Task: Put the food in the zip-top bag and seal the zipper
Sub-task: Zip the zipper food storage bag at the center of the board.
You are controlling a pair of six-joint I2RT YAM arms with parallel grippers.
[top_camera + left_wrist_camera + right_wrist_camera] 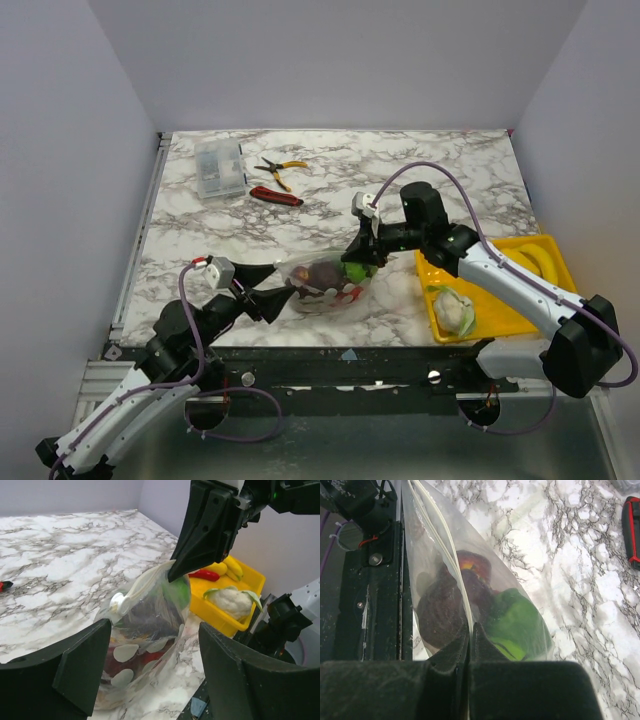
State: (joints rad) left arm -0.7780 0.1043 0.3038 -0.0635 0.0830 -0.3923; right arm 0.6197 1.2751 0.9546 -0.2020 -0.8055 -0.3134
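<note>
The zip-top bag (318, 283) lies near the table's front edge, its dotted face (125, 652) towards the left wrist. Inside it are a green piece (515, 625), a maroon piece (440, 615) and a red-orange piece (472, 562). My right gripper (360, 252) is shut on the zipper (437, 545) at the bag's right end and holds that end up; it also shows in the left wrist view (172, 575). My left gripper (283, 285) is open, one finger on each side of the bag's left end (155, 635). The pale leafy food (455, 310) lies in the yellow tray (560, 262).
The yellow tray at the right also holds a banana (540, 262) and a red chili (205, 575). At the back left are a rigid clear compartment box (220, 168), pliers (278, 168) and a red-handled tool (276, 196). The table's front edge is just below the bag.
</note>
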